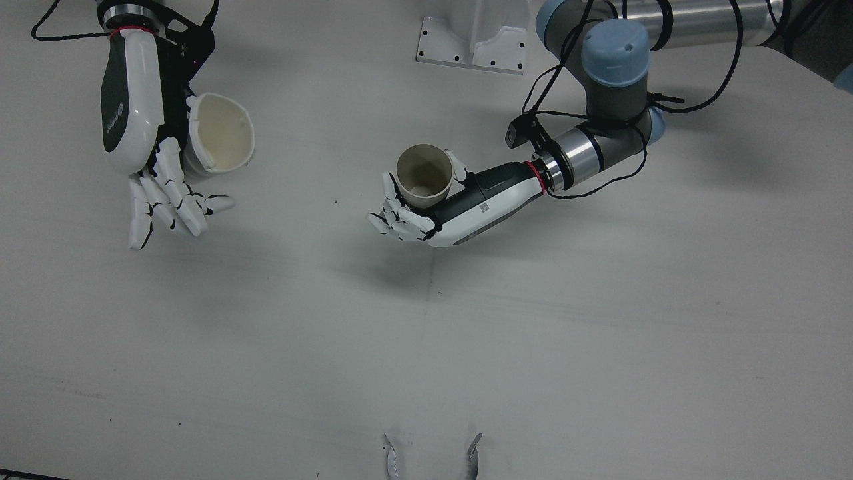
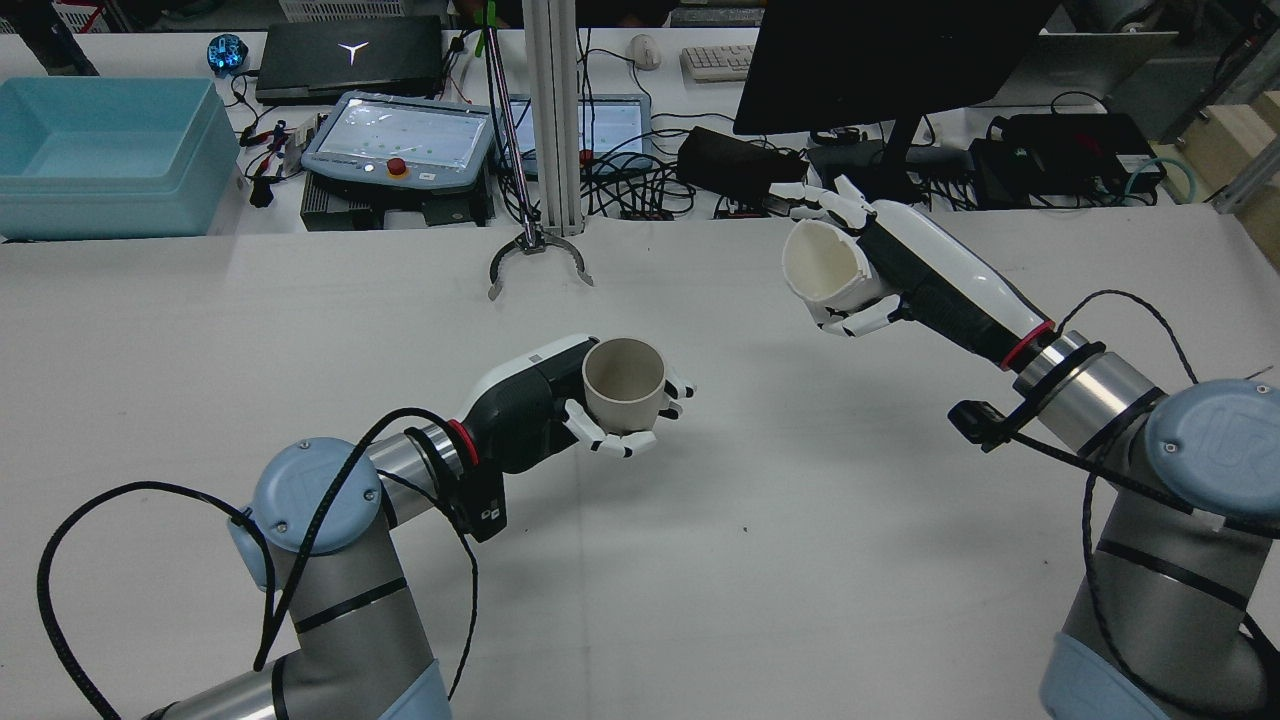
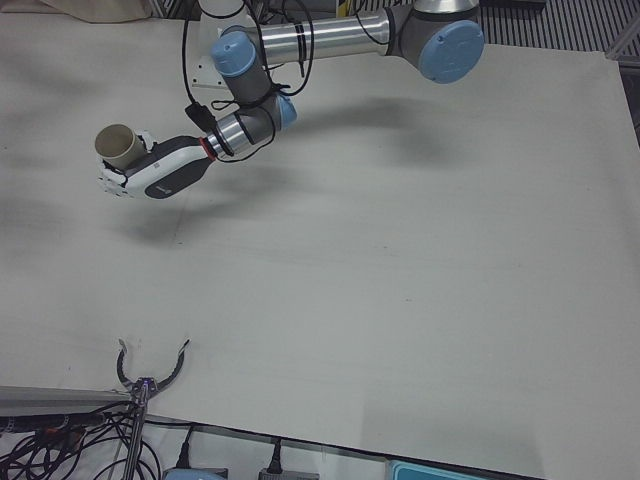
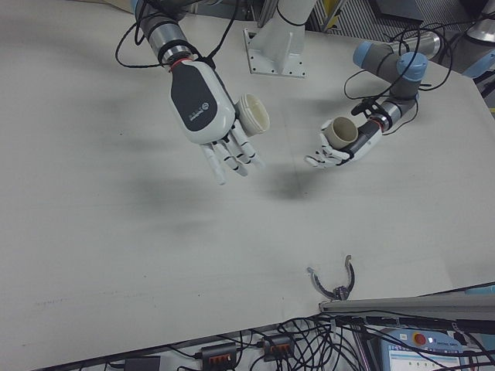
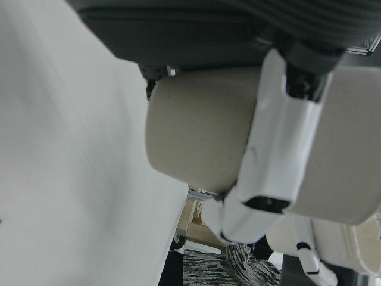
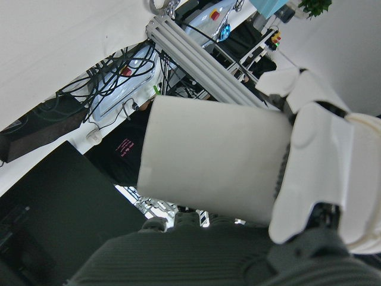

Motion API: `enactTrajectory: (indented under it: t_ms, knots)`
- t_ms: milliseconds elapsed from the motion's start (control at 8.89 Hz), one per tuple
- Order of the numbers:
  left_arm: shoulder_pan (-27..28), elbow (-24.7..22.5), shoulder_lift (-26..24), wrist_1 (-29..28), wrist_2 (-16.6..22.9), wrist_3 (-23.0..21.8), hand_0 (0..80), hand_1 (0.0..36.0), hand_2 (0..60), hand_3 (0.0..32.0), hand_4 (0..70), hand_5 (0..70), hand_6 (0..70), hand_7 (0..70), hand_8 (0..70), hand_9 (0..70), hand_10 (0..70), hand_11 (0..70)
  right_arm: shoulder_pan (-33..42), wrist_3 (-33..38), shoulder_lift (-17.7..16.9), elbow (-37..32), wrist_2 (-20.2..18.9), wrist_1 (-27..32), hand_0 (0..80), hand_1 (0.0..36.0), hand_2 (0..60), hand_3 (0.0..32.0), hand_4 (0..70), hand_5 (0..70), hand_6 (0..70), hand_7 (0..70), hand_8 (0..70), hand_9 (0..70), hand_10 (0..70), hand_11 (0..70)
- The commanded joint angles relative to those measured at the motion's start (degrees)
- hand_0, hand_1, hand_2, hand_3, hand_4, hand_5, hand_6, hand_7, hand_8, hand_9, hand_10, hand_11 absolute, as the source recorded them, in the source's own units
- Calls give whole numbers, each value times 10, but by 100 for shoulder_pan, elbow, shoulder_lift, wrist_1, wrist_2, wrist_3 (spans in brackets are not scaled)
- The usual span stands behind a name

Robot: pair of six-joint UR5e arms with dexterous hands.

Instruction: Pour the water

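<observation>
Over mid-table, left hand (image 2: pixel 600 405) wrapped round the beige cup (image 2: pixel 624 385), mouth up. Farther out toward the table's far edge, right hand (image 2: pixel 880 275) clamping the white cup (image 2: pixel 825 268), tipped sideways, fingertips splayed. Best to close the gap, rim above rim, then tilt slowly.

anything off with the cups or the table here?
The white cup in the right hand is squeezed out of round, its rim kinked and notched rather than circular; it also lies tipped on its side. The tan cup in the left hand looks intact and upright. No spill visible.
</observation>
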Motion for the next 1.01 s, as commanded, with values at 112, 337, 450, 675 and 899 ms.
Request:
enactTrajectory:
  t_ms: [112, 337, 450, 675, 899]
  knots:
    - [-1084, -289, 1834, -737, 28, -48, 800, 360, 600, 0, 700, 700, 498, 581, 238, 273, 194, 314, 362, 2295, -486, -1158, 272, 736, 550, 308, 444, 0, 0, 150, 287, 265, 277, 346, 26, 67]
    - [-1549, 130, 2233, -1159, 28, -13, 800, 360, 600, 0, 700, 700, 506, 586, 245, 283, 202, 325, 765, 2680, -986, -1575, 202, 1536, 541, 294, 418, 0, 0, 146, 258, 230, 291, 368, 38, 83]
    - [-1639, 586, 2286, -1318, 10, 13, 800, 360, 600, 0, 700, 700, 508, 588, 249, 288, 204, 328, 863, 2680, -1145, -1576, 184, 1574, 548, 298, 404, 0, 0, 148, 262, 244, 293, 371, 29, 70]
    - [-2033, 1648, 2287, -2037, -7, 31, 800, 360, 600, 0, 700, 700, 491, 581, 244, 288, 200, 324, 943, 2680, -1173, -1567, 166, 1574, 553, 302, 410, 0, 0, 150, 281, 267, 289, 364, 16, 51]
    - [-2516, 2424, 2409, -2706, -34, 40, 800, 360, 600, 0, 700, 700, 372, 390, 186, 196, 175, 289, 961, 2637, -1156, -1576, 166, 1574, 555, 299, 398, 0, 0, 150, 287, 266, 284, 356, 10, 43]
